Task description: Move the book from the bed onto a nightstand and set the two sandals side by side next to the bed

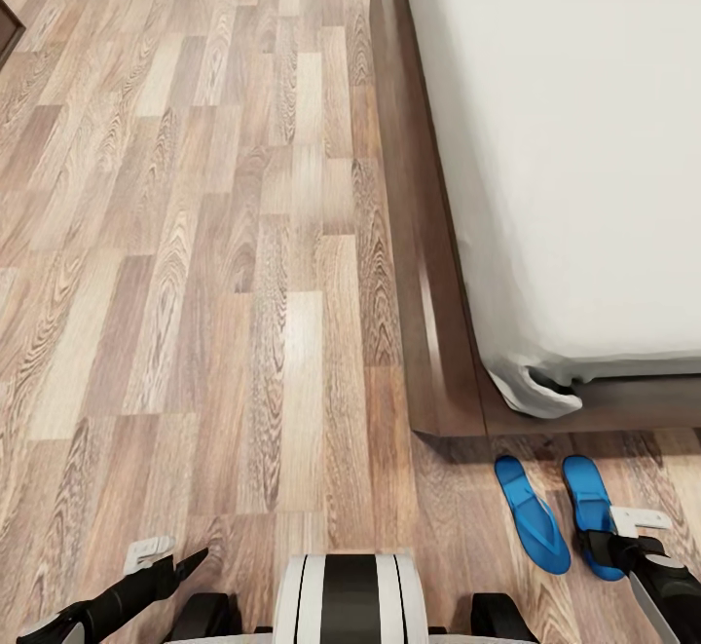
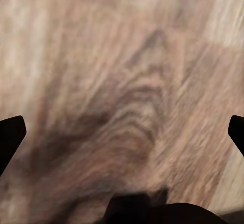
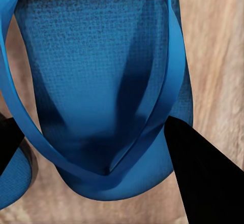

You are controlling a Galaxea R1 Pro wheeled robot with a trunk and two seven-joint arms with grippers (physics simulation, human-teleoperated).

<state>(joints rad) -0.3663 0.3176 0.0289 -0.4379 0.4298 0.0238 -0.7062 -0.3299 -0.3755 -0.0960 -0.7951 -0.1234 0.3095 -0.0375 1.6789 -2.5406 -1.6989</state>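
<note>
Partly hidden: right sandal (image 1: 591, 512) under right gripper (image 1: 602, 549) | bed (image 1: 428, 313) cropped

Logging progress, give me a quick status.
Left gripper open over bare floor. Right gripper open, at right sandal. Sandals side by side by bed. Nothing blocking.

The bed (image 1: 584, 137) runs off the far and right edges. The right gripper (image 1: 606, 549) covers the near end of the right sandal (image 1: 587, 493). The floor (image 2: 122, 82) under the left wrist camera is blurred. Both arms are cut off by the near edge.
</note>
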